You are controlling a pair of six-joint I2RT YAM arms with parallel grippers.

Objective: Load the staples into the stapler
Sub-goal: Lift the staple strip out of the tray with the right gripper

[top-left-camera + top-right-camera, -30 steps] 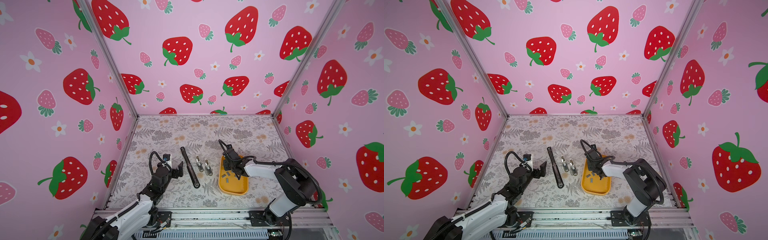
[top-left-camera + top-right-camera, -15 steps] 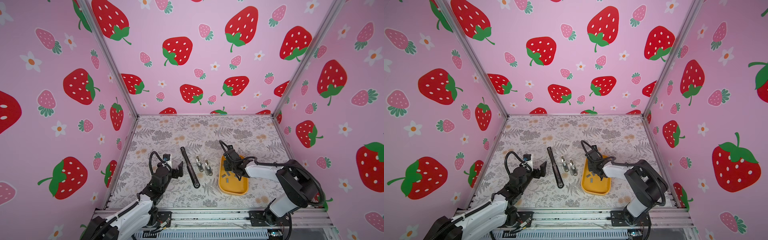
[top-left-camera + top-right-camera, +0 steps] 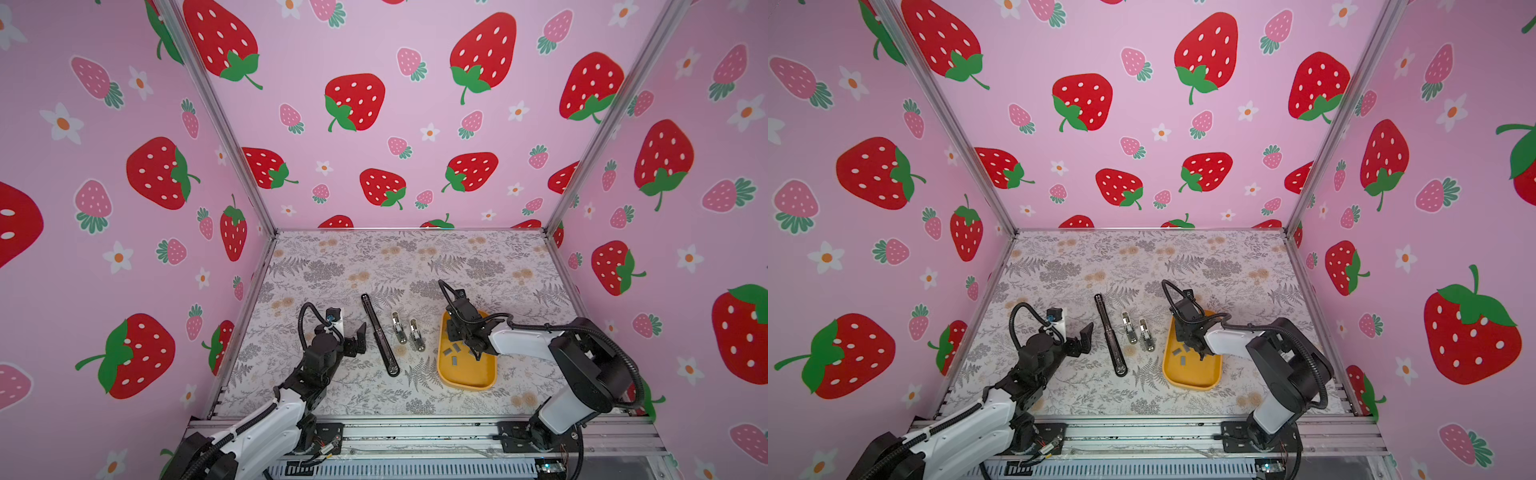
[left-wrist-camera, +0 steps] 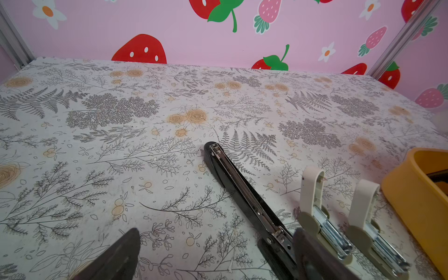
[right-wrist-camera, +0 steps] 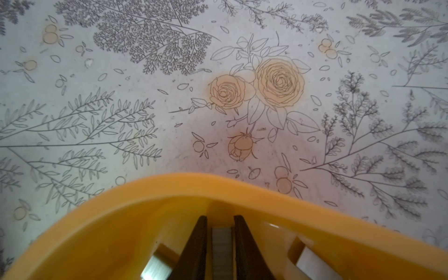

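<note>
A long black stapler (image 3: 380,336) lies opened flat on the floral mat, its metal channel (image 4: 237,179) facing up. Several short grey staples (image 3: 451,353) lie in a yellow tray (image 3: 465,384) to its right. My right gripper (image 3: 476,353) reaches down into the tray. In the right wrist view its fingers (image 5: 220,218) are shut on one grey strip of staples (image 5: 221,242) that fills the gap between them. My left gripper (image 3: 353,338) hovers just left of the black stapler, open and empty (image 4: 215,232).
Two small beige staplers (image 3: 397,327) (image 3: 417,334) lie opened between the black stapler and the tray. Pink strawberry walls close in the back and both sides. The far half of the mat (image 3: 407,257) is bare.
My right gripper has shifted slightly inside the tray, its fingers staying narrow around the strip. The left arm has not moved.
</note>
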